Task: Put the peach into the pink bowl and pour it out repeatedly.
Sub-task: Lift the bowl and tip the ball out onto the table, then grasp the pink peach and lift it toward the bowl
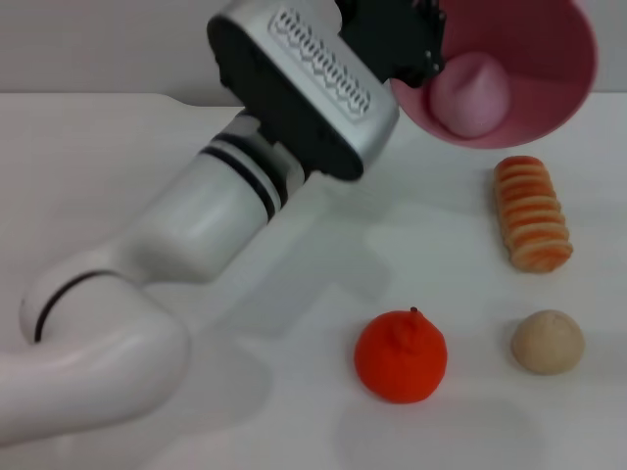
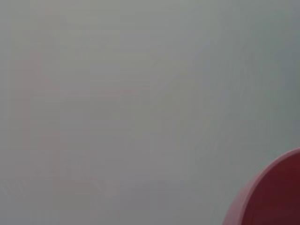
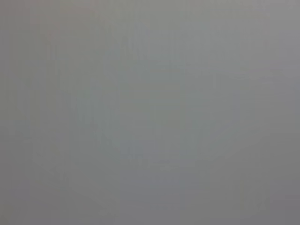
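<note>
My left gripper (image 1: 416,49) was clamped on the pink bowl (image 1: 549,69) rim, bowl raised and tilted; peach (image 1: 470,95) sat inside near the lower lip; loading done, pour-out pending; right arm unseen.

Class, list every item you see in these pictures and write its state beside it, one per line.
pink bowl: lifted off the table, tilted, opening facing the camera.
peach: inside the bowl, against its lower wall.
left tool: at the bowl's rim, holding it up.
orange fruit: resting on the table.
beige ball: resting on the table.
ridged pastry: lying on the table.
</note>
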